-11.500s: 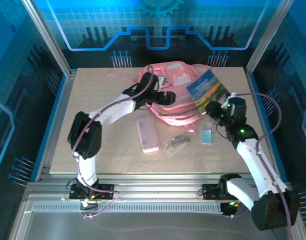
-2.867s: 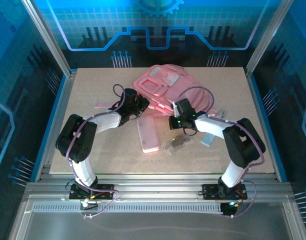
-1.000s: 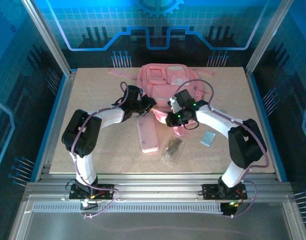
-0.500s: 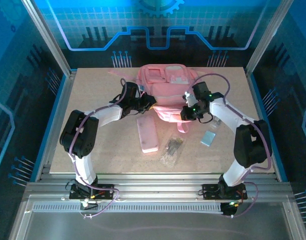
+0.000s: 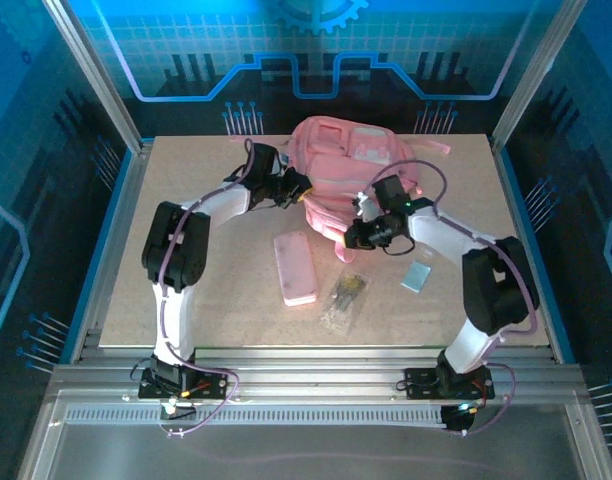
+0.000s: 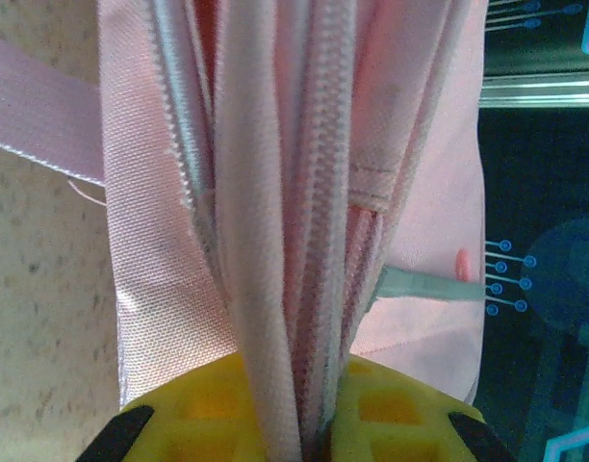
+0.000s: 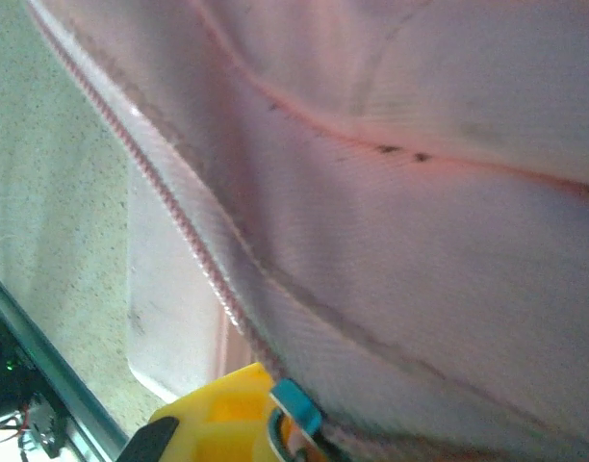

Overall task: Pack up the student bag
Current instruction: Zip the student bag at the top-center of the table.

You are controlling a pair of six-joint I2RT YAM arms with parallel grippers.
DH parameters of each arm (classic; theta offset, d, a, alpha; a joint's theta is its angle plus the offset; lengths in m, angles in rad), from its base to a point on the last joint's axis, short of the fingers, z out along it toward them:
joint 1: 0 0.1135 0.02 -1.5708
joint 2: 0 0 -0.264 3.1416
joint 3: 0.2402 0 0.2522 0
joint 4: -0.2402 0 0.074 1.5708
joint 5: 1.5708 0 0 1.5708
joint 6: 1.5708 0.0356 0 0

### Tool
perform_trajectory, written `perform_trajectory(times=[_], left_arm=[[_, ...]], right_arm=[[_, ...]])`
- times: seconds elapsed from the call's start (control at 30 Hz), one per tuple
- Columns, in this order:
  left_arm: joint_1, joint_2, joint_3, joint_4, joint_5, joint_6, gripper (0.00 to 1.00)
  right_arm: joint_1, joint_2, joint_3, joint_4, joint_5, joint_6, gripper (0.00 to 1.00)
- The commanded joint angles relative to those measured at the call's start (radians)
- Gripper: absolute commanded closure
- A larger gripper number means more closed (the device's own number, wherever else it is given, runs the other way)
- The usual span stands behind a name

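Top view: bag [image 5: 351,160] upper centre, left claw [image 5: 294,190] at its left edge, right claw [image 5: 354,235] at its lower edge.
Left wrist: pinched on zip folds [image 6: 275,241] running straight up-frame.
Right wrist: fabric fills upper right; grip unreadable.

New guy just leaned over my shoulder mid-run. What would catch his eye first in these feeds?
The pink bag at the far middle of the table, with both arms bent in on it: the left tool pinches its zip edge, the right tool sits at its near corner. Next, the loose items nearer the bases: a pink pencil case, a clear packet and a small light-blue card.
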Motion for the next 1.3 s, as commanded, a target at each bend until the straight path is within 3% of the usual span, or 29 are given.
perform_trajectory(times=[0.0,0.03,0.1,0.17,0.27,0.47,0.6,0.73,0.77,0.87,1.0,1.17,1.27], left_arm=[[0.056,0.060,0.142,0.039,-0.141,0.031,0.95],[0.061,0.064,0.154,0.022,-0.135,0.031,0.77],[0.068,0.037,0.135,-0.001,-0.136,0.045,0.49],[0.074,-0.025,0.076,-0.032,-0.166,0.076,0.34],[0.089,-0.127,-0.052,-0.041,-0.179,0.070,0.26],[0.058,-0.318,-0.394,0.145,-0.197,-0.100,0.25],[0.020,-0.342,-0.484,0.265,-0.232,-0.221,0.26],[-0.033,-0.278,-0.449,0.298,-0.239,-0.263,0.33],[-0.040,-0.263,-0.445,0.309,-0.245,-0.269,0.45],[-0.038,-0.236,-0.475,0.382,-0.264,-0.293,1.00],[-0.012,-0.276,-0.489,0.344,-0.260,-0.228,1.00],[0.008,-0.360,-0.477,0.230,-0.241,-0.089,1.00],[0.017,-0.388,-0.462,0.166,-0.217,-0.036,1.00]], right_arm=[[0.089,0.101,0.108,0.002,-0.114,0.097,1.00],[0.098,0.131,0.141,0.010,-0.120,0.112,1.00],[0.116,0.188,0.211,0.056,-0.125,0.152,1.00],[0.131,0.239,0.285,0.073,-0.116,0.174,1.00],[0.140,0.299,0.382,0.070,-0.109,0.180,1.00],[0.141,0.345,0.456,0.150,-0.159,0.223,1.00],[0.153,0.331,0.442,0.179,-0.199,0.236,1.00],[0.182,0.287,0.377,0.212,-0.209,0.252,1.00],[0.186,0.274,0.354,0.223,-0.218,0.259,1.00],[0.193,0.231,0.290,0.192,-0.203,0.258,1.00],[0.187,0.191,0.214,-0.035,-0.084,0.157,1.00],[0.111,0.168,0.106,-0.171,0.004,0.026,1.00],[0.062,0.149,0.098,-0.259,0.130,-0.056,1.00]])
